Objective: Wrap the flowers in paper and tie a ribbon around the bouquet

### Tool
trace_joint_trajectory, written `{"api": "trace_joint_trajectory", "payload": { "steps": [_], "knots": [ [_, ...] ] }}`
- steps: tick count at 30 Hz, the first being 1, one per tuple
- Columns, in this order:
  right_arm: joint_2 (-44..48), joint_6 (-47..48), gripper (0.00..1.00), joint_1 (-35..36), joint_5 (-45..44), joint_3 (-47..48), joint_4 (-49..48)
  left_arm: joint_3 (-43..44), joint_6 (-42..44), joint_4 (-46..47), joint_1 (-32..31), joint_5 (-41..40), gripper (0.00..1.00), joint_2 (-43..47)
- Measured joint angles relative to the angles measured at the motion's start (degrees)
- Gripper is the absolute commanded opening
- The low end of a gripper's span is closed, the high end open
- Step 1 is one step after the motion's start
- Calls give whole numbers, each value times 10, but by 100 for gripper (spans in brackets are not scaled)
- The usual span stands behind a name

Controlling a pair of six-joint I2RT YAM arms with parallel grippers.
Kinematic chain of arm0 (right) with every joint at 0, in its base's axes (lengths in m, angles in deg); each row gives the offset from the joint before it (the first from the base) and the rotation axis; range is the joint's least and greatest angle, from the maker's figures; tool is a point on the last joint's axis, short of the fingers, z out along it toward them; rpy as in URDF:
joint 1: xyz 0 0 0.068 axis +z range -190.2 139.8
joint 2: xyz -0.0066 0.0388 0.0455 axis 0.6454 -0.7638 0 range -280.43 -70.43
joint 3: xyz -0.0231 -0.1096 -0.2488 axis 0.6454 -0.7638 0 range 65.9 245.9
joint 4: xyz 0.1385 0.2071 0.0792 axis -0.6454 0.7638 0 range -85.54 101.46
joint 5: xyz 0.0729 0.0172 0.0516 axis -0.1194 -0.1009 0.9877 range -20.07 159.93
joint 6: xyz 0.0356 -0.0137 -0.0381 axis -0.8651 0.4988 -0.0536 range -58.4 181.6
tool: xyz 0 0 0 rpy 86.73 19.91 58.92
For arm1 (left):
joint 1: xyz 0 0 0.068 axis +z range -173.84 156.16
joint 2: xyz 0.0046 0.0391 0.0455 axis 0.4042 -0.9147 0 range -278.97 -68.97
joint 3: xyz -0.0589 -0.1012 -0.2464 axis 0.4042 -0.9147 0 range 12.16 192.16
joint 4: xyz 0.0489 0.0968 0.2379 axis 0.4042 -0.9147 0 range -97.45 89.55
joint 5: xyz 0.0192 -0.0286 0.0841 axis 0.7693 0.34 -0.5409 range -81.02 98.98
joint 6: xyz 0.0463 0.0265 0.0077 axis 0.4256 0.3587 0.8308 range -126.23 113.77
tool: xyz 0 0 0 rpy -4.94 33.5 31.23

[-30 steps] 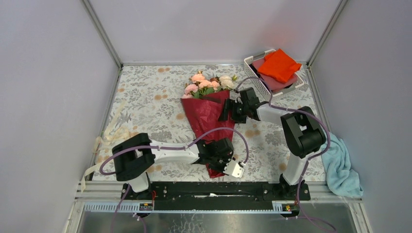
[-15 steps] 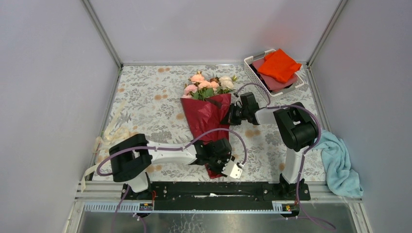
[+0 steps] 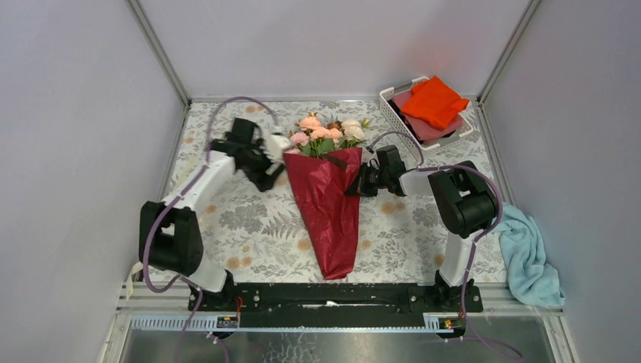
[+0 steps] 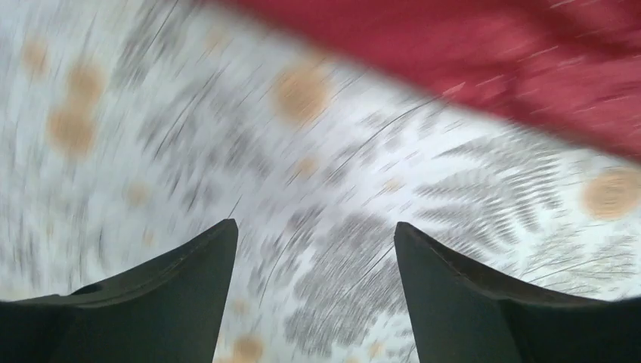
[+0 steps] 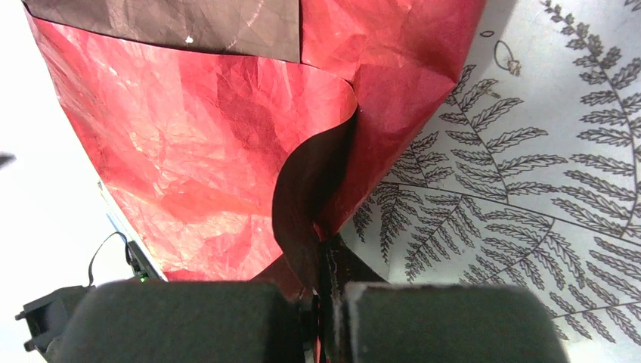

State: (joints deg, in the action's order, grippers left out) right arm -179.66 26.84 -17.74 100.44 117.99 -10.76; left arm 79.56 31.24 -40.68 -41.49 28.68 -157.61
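A short bit of the ribbon (image 3: 136, 268) shows at the table's far-left edge, by the left arm's base. The left gripper (image 3: 269, 175) hangs over the leaf-print tablecloth (image 4: 151, 113) at 9 o'clock from the flowers (image 3: 326, 128), its jaws spread wide with nothing between them. The bouquet (image 3: 326, 197) lies mid-table, blooms at 12 o'clock and cone tip at 6. At the cone's 3 o'clock, the right gripper (image 5: 323, 281) is pinched tight on a fold at the edge of the paper (image 5: 189, 151). A white basket (image 3: 394, 113) holding an orange cloth (image 3: 432, 102) sits at 1 o'clock. A blue towel (image 3: 529, 257) lies far right.
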Motion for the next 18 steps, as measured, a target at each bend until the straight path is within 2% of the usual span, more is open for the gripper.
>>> {"api": "trace_joint_trajectory", "payload": {
  "steps": [4, 6, 8, 12, 18],
  "knots": [
    [0, 3, 0, 0, 0, 0, 0, -2, -30, -18, 200, -44, 82, 3],
    [0, 5, 0, 0, 0, 0, 1, 5, -48, -19, 301, -76, 81, -19],
    [0, 6, 0, 0, 0, 1, 2, 23, -66, -17, 376, -99, 81, -58],
    [1, 10, 0, 0, 0, 1, 5, 57, -97, -6, 457, -127, 81, -138],
    [12, 24, 0, 0, -11, 1, 28, 58, -122, 14, 499, -151, 82, -189]
  ]
}}
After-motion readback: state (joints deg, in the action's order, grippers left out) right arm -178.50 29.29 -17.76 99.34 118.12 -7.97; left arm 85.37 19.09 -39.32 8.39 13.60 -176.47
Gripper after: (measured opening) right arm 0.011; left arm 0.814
